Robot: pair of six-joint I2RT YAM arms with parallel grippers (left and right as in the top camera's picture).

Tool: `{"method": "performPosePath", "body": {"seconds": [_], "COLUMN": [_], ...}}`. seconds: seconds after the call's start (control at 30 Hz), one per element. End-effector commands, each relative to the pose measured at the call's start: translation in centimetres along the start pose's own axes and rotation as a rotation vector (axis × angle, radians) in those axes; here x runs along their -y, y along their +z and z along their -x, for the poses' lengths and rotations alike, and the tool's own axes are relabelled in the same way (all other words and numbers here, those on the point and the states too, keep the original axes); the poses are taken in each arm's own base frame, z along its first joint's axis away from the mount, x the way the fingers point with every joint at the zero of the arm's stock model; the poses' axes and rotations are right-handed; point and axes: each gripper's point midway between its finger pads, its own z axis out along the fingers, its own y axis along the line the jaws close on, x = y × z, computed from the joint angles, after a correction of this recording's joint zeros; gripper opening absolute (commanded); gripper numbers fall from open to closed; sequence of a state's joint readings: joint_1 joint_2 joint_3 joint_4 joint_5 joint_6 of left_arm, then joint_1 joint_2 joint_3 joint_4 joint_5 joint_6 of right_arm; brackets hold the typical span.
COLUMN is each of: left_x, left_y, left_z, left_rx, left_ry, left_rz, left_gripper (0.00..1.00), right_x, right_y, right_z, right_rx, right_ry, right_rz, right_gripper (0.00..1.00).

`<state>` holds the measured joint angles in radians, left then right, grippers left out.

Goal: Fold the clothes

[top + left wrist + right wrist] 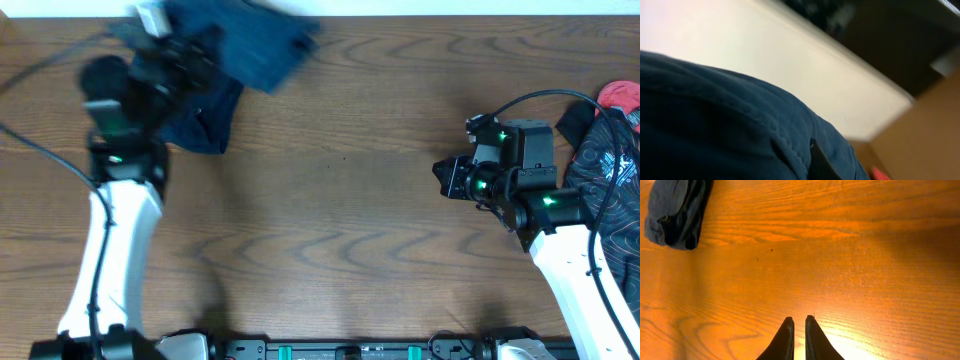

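Dark blue clothes (715,125) fill left wrist view, very close to lens. Behind we see pale blurred surface (765,60).

Left gripper (165,45) clamped on this cloth at far left corner of brown wooden table (330,220); it hangs in air, above another dark blue cloth on wood.

Right gripper (799,330) almost closed, thin slit, holds nothing, over wood grain.

Patterned black fabric (605,170) at right edge.
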<state>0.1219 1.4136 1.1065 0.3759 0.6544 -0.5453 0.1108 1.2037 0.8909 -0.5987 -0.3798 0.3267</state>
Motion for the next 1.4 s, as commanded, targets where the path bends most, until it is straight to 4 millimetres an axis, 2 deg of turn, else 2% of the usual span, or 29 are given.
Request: {"method": "performPosePath", "body": {"seconds": [0.0,0.17,0.27,0.4,0.5,0.77,0.93,0.97,1.0,1.03,1.07,1.1,1.13,1.17,1.27,1.37], "left_x": [-2.9,-7.5,-10.8,-15.3,-18.1,-20.7,-24.2,-24.7,-25.1,-25.5,-25.7,-26.0,-26.2,-26.1,-25.2,-23.3], "left_y": [0.4,3.3,5.0,5.8,5.5,3.2,0.5,0.0,-0.5,-1.2,-1.8,-2.7,-3.6,-4.4,-7.0,-9.4], "left_z": [3.4,3.7,2.4,0.2,-0.6,-2.1,-5.7,-6.3,-6.8,-7.2,-7.5,-8.0,-8.2,-8.3,-7.6,-6.0], "left_rx": [0.048,0.044,0.022,-0.006,-0.017,-0.100,-0.220,-0.240,-0.254,-0.270,-0.283,-0.301,-0.314,-0.328,-0.355,-0.365], "left_ry": [0.058,0.036,-0.003,-0.054,-0.083,-0.172,-0.287,-0.303,-0.322,-0.352,-0.378,-0.415,-0.443,-0.458,-0.448,-0.370], "left_rz": [0.017,0.026,0.053,0.122,0.161,0.191,0.346,0.371,0.388,0.406,0.422,0.450,0.470,0.487,0.525,0.589], "left_gripper": [0.06,0.06,0.06,0.06,0.06,0.06,0.06,0.10,0.23,0.40,0.71,0.85,0.88,1.00,0.98,0.98], "right_x": [0.0,0.1,0.0,0.0,0.1,0.1,0.2,0.2,0.2,0.2,0.2,0.2,0.2,0.2,0.3,0.2], "right_y": [-0.2,-0.2,-0.2,-0.3,-0.3,-0.3,-0.3,-0.3,-0.3,-0.3,-0.3,-0.3,-0.3,-0.3,-0.3,-0.3], "right_z": [-0.1,-0.7,-1.1,-1.5,-1.7,-1.9,-2.1,-2.2,-2.2,-2.2,-2.2,-2.2,-2.2,-2.3,-2.3,-2.3], "right_rx": [-0.003,-0.026,-0.042,-0.060,-0.069,-0.075,-0.085,-0.087,-0.089,-0.089,-0.089,-0.089,-0.089,-0.092,-0.094,-0.091], "right_ry": [0.010,0.020,0.032,0.038,0.042,0.045,0.049,0.049,0.051,0.051,0.051,0.051,0.051,0.052,0.052,0.051], "right_rz": [-0.006,-0.013,-0.004,-0.002,-0.005,-0.007,-0.010,-0.011,-0.011,-0.011,-0.011,-0.011,-0.011,-0.012,-0.013,-0.013], "right_gripper": [0.08,0.07,0.07,0.06,0.06,0.07,0.06,0.06,0.06,0.06,0.06,0.06,0.06,0.06,0.06,0.06]}}
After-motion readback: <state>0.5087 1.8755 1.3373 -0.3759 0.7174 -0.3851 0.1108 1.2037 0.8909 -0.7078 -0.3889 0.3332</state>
